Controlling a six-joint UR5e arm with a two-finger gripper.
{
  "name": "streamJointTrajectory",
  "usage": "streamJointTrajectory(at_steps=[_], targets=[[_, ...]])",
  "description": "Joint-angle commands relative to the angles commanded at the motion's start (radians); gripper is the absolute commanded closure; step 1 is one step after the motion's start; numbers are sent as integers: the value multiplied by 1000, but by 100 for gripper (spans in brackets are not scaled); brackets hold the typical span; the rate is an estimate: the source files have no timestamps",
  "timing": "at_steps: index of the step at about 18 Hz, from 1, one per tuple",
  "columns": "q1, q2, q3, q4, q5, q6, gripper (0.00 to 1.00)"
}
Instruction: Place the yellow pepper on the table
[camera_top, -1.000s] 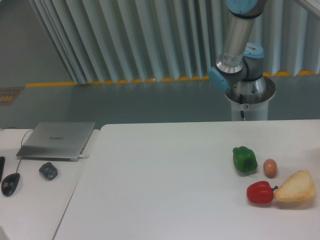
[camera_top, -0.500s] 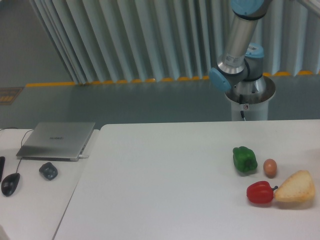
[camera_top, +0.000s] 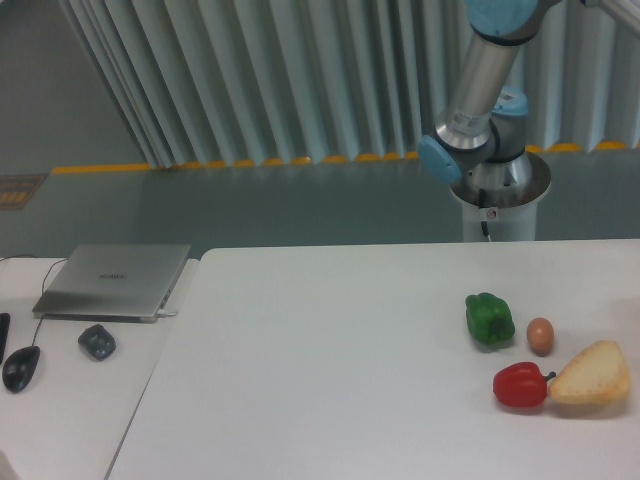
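The yellow pepper is out of view. The white table (camera_top: 320, 350) fills the lower right of the camera view. Only the arm's base and lower links (camera_top: 480, 110) show, behind the table's far edge; the arm rises out of the top of the frame. The gripper is out of view.
A green pepper (camera_top: 489, 319), a small brown egg (camera_top: 540, 336), a red pepper (camera_top: 520, 386) and a tan bread piece (camera_top: 592, 375) lie at the table's right. A side desk at the left holds a closed laptop (camera_top: 115, 280), a grey object (camera_top: 97, 342) and a mouse (camera_top: 20, 368).
The arm's upright link has tilted slightly to the right. Nothing on the table has moved.
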Motion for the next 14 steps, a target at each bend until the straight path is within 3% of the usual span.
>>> streamJointTrajectory(at_steps=[2, 5, 7, 9, 11, 14], targets=[[2, 0, 23, -49, -9, 0, 72], [-3, 5, 22, -54, -9, -12, 88], [-5, 9, 25, -57, -9, -14, 90], [-3, 11, 77, -139, -49, -18, 90], [6, 9, 135, -251, -174, -60, 90], [12, 14, 144, -283, -224, -63, 90]])
